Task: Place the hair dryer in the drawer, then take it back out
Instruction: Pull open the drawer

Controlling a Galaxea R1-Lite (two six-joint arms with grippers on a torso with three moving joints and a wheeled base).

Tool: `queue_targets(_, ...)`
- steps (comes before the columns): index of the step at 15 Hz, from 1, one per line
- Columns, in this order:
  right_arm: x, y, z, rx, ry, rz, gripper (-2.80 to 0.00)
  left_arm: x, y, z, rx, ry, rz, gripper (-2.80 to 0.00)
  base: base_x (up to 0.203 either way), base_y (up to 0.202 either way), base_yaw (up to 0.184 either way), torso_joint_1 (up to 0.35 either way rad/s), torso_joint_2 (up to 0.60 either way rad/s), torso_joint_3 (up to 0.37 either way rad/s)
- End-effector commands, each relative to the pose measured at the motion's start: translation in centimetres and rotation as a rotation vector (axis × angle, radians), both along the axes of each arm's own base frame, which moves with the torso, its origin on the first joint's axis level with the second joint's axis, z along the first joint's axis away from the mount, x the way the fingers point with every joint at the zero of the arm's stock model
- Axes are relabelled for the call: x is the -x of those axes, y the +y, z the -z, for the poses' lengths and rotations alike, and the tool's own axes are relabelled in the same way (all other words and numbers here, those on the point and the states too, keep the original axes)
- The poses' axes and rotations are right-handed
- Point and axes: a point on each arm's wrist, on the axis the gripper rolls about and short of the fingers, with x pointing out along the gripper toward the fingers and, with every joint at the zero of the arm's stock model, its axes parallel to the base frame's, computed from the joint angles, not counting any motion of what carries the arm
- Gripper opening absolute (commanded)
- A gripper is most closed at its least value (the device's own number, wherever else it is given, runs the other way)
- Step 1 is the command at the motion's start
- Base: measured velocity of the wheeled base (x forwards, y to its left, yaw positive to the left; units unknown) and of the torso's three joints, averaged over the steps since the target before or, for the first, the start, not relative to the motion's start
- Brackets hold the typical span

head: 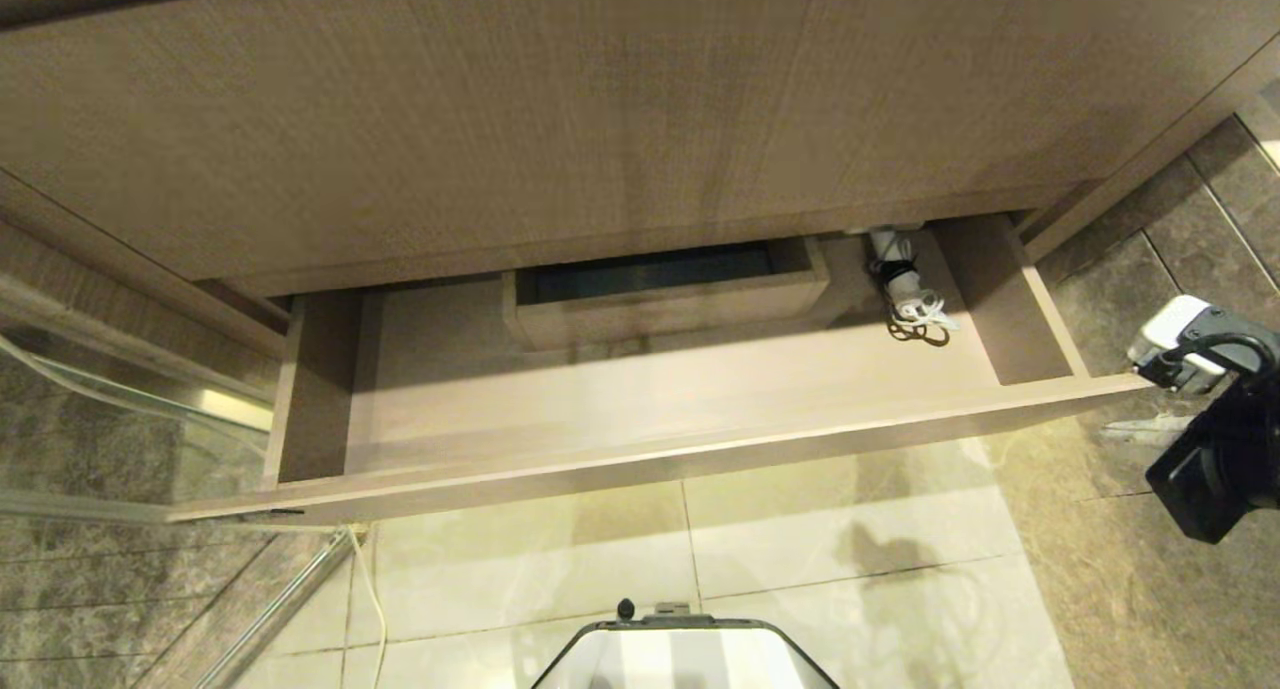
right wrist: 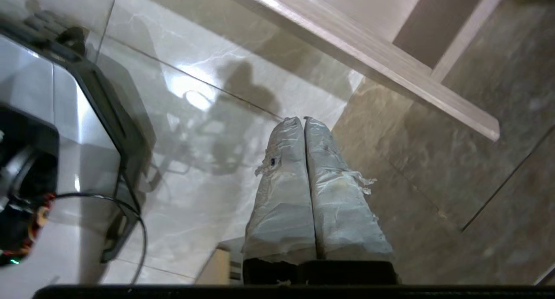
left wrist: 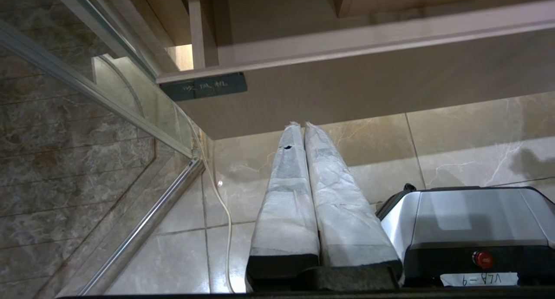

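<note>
Nearest the camera is the robot's base, on the pale floor tiles in front of the drawer. The drawer stands pulled out. At its left front corner, seen from the left wrist, a dark label carries pale characters too faint to read. The left claw hangs just below the drawer front, pressed together and empty. Behind the drawer's middle sits the boxed cut-out; to the right of that, at the back right corner, lies the hair dryer, its cord bundled with a black tie. So the putting-in looks done, and taking it back out is left. The right claw is off the drawer's right end, over the floor, pressed together and holding nothing. A white tag on the base reads something like "VLA-9", upside down.
</note>
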Motion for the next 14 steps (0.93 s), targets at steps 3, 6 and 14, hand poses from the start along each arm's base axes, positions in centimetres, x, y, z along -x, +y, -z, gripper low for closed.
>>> queue_targets(3,-0.7,-0.4,0.3,-0.068,0.020,0.096,-2.80,0.0,0.0,0.0,0.000,0.001,-0.001,-2.80,0.000,0.000,0.000,0.000,0.00,0.000)
queue_targets(6,-2.8,-0.5,0.4,-0.123,0.045,0.164,-2.80,0.0,0.0,0.0,0.000,0.001,-0.001,-2.80,0.000,0.000,0.000,0.000,0.00,0.000)
queue_targets(14,-10.8,-3.6,0.9,-0.244,0.067,0.366,0.00,0.0,0.0,0.0,0.000,-0.001,-0.001,-2.80,0.000,0.000,0.000,0.000,0.00,0.000)
